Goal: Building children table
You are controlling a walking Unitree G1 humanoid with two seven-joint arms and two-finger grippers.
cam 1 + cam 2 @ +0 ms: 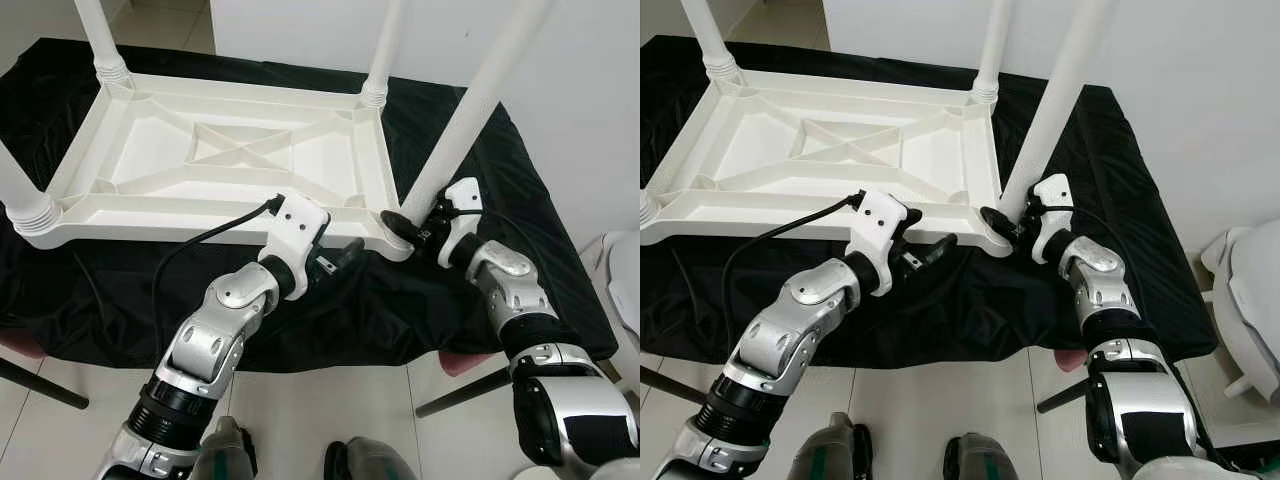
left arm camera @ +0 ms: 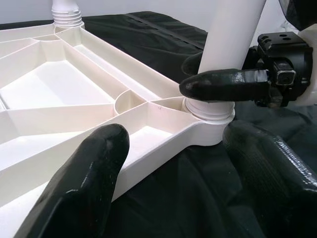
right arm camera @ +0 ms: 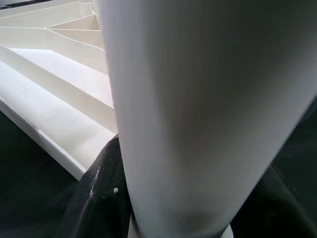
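A white plastic children's table [image 1: 200, 150] lies upside down on a black cloth, with a leg standing at each corner. My right gripper [image 1: 405, 222] is shut on the near-right leg [image 1: 470, 110] just above its threaded base; the left wrist view shows one of its fingers [image 2: 223, 84] across the leg [image 2: 230, 34]. The right wrist view looks straight at that leg [image 3: 198, 109]. My left gripper [image 1: 345, 255] is open, low at the table's front rim close to the same corner, and its fingers [image 2: 74, 193] hold nothing.
The other legs stand at far left [image 1: 100, 35], far right [image 1: 385, 45] and near left [image 1: 20, 190]. The black cloth [image 1: 520, 200] hangs over the support's front edge. A white wall is behind. A white fixture [image 1: 1250, 290] sits at right on tiled floor.
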